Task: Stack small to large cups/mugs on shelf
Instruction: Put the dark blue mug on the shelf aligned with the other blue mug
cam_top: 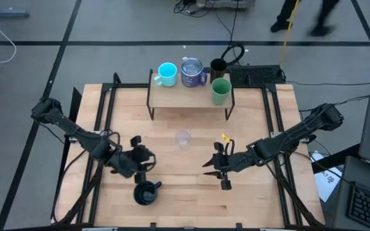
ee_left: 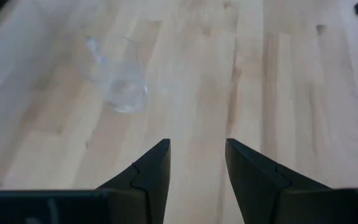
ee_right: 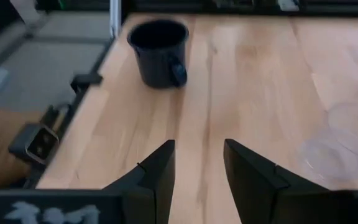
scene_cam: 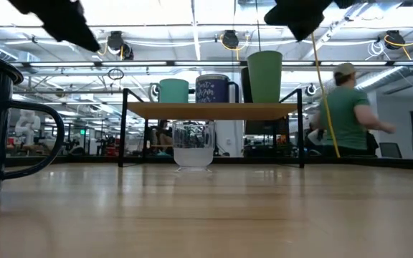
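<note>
On shelf [cam_top: 188, 97]: four cups; on table [cam_top: 255, 192]: clear glass [cam_top: 183, 138], dark mug [cam_top: 146, 192].

My bench [cam_top: 191, 186] is pale, smooth wood with visible grain. The small glass [cam_top: 183, 138] is clear; the dark mug [ee_right: 160, 53] looks glossy.

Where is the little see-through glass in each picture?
High view: small clear glass mid-table, in front of the shelf.
Low view: centre, standing under the shelf.
Left wrist view: upper left.
Right wrist view: faint at right edge.
Shared landmark: the shelf, both wide views only.
</note>
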Controlling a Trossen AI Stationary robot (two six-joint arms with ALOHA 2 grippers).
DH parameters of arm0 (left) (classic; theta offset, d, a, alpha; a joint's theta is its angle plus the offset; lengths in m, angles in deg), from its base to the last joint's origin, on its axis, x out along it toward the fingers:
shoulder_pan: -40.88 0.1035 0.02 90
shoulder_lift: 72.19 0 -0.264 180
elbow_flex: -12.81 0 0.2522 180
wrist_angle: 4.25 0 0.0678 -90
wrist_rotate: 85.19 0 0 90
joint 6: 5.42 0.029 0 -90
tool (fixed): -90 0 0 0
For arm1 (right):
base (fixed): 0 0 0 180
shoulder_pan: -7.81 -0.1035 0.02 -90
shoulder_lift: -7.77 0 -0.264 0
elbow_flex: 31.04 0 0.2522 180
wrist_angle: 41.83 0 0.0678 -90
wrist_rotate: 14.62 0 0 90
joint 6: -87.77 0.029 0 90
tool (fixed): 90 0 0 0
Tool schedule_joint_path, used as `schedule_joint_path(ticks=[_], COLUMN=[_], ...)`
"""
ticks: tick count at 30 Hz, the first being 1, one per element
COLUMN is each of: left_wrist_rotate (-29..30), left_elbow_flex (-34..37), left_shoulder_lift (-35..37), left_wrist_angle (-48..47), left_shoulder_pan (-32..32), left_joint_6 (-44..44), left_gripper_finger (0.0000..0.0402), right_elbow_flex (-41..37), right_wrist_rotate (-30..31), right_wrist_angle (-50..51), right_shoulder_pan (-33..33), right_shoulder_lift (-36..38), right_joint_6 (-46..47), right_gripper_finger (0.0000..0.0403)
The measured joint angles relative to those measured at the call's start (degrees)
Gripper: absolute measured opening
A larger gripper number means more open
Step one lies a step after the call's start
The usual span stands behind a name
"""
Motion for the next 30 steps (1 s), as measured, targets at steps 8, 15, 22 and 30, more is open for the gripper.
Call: schedule_joint_path(ticks=[8,15,22,30], left_wrist_rotate=[4.0,8.4,11.4,12.7], left_elbow_flex=[0.0,0.0,0.0,1.5], left_shoulder_lift=[-0.5,-0.5,-0.5,-0.6], left_wrist_angle=[-1.3,-1.8,-5.7,-9.8], left_shoulder_pan=[-9.0,-16.4,-21.5,-23.5], left_joint_6=[-10.6,-17.9,-25.4,-28.9], left_gripper_finger=[0.0157,0.0157,0.0157,0.0157], right_elbow_flex=[-10.3,-10.3,-10.3,-0.4], right_wrist_rotate=[0.1,0.1,-0.1,-8.9], right_wrist_angle=[-26.2,-39.6,-52.9,-53.6], right_shoulder_pan=[0.4,1.9,3.9,6.9], right_shoulder_lift=[-5.1,-14.8,-23.6,-33.3], right_joint_6=[-0.6,-1.4,-0.8,-1.1], right_gripper_finger=[0.0130,0.0130,0.0130,0.0166])
